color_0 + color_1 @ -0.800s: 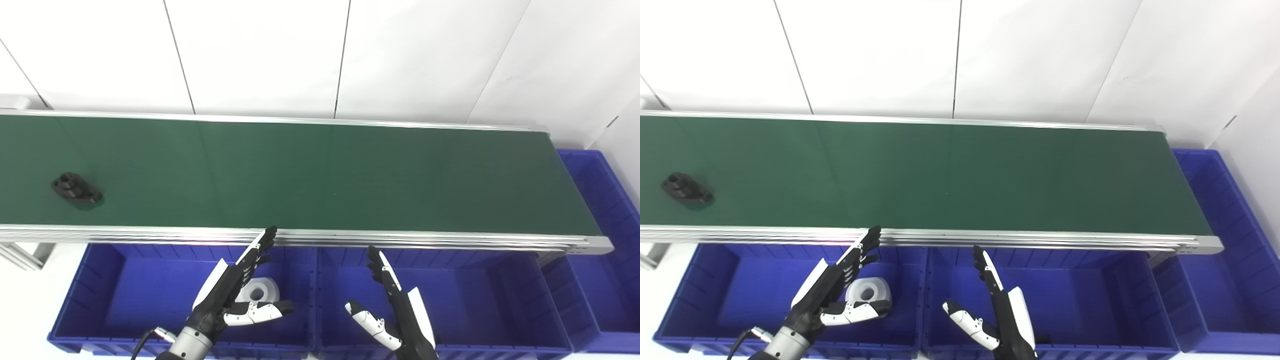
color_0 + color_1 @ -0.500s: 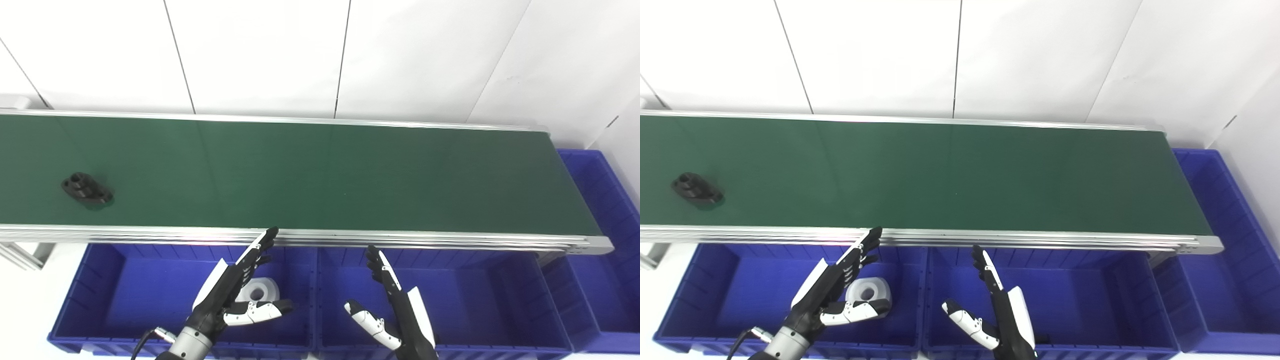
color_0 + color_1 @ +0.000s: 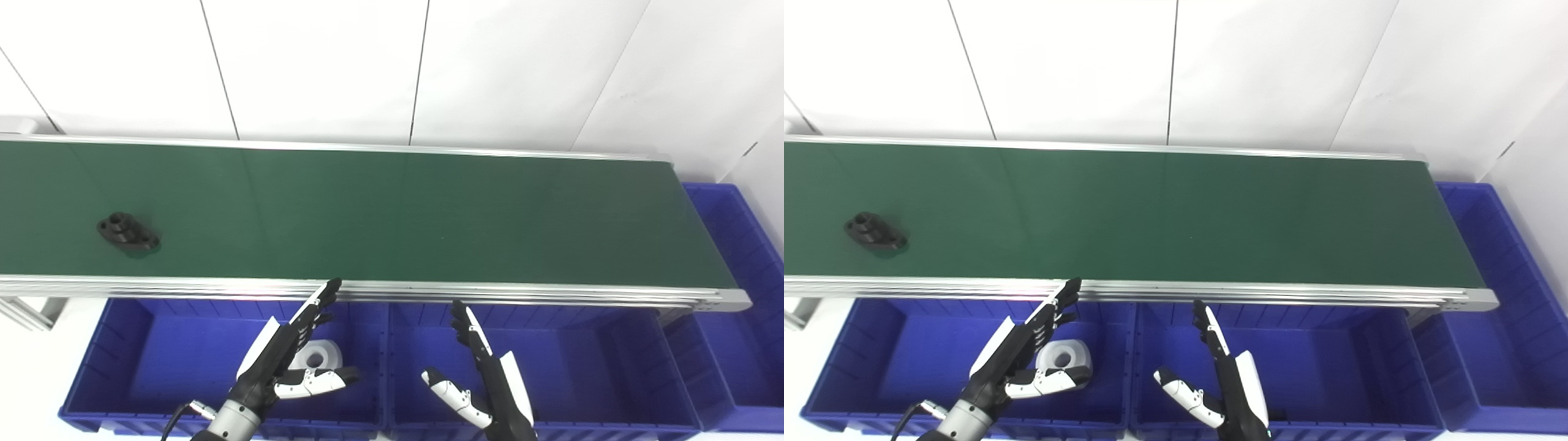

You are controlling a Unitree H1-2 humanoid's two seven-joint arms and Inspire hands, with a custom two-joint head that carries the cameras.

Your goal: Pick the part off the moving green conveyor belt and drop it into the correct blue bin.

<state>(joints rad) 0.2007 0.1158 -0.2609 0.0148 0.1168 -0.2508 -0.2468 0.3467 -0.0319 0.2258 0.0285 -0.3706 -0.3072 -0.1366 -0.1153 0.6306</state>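
A small black part with a raised collar and a flat flange lies on the green conveyor belt near its left end, close to the near rail. My left hand hovers open over the left blue bin, fingers stretched toward the belt's near rail. Over the middle blue bin my right hand is open as well, fingers pointing up. Both hands hold nothing and are far to the right of the part.
A white ring-shaped part lies in the left bin, partly behind my left hand. A third blue bin stands past the belt's right end. White wall panels rise behind the belt.
The black part has travelled to the right along the belt. Both hands have stayed where they were.
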